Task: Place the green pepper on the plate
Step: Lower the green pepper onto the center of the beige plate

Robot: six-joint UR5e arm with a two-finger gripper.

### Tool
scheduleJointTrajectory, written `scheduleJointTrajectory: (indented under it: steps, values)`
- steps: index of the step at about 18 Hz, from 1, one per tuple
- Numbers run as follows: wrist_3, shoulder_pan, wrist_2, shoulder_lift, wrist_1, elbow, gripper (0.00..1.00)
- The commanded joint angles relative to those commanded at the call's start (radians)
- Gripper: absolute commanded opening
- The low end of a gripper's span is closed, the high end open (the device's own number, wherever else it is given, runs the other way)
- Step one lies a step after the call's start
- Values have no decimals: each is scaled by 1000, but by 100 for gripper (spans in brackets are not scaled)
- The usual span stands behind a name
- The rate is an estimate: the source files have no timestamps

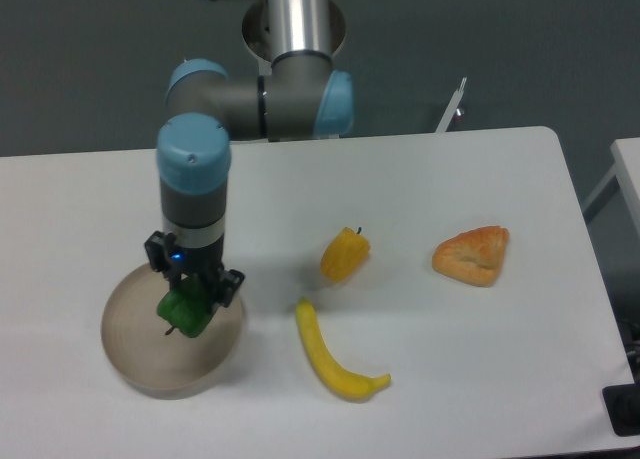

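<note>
The beige plate [135, 351] sits on the white table at the front left. My gripper [187, 301] is shut on the green pepper [183, 313] and holds it over the plate, a little right of its centre. The pepper does not touch the plate's surface. The fingers hide the pepper's upper part.
A yellow-orange pepper [345, 256] lies at mid-table. A banana [331, 355] lies in front of it. A piece of bread or pastry [472, 255] lies to the right. The arm's base column [295, 24] stands behind the table's far edge.
</note>
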Motion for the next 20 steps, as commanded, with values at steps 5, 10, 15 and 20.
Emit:
scheduleJointTrajectory:
  steps: [5, 10, 15, 20]
  values:
    - [137, -14, 2, -22, 91, -52, 47]
    - [287, -14, -15, -35, 89, -60, 47]
    - [295, -14, -18, -43, 91, -55, 47]
    - [270, -17, -34, -48, 89, -57, 48]
